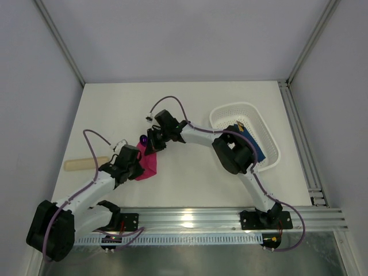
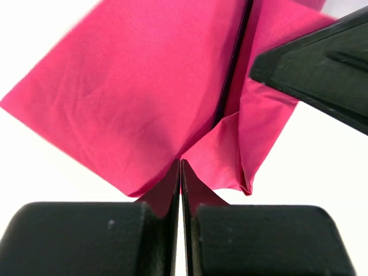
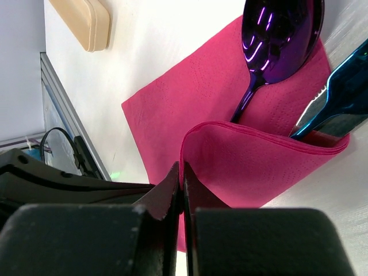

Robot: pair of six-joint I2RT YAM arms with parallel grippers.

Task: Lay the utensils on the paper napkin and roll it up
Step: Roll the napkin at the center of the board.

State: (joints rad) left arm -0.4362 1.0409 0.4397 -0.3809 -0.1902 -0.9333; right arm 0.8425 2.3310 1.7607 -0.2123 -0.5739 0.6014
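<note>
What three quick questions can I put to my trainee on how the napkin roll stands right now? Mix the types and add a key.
1. True or false: the left gripper and the right gripper are both shut on the paper napkin.
2. What is tucked under the napkin's folded flap? A) the lower parts of the spoon and knife; B) a cup; C) nothing at all.
3. Fill in: in the top view, the white basket sits beside the ___ arm.
Key: 1 true; 2 A; 3 right.
</note>
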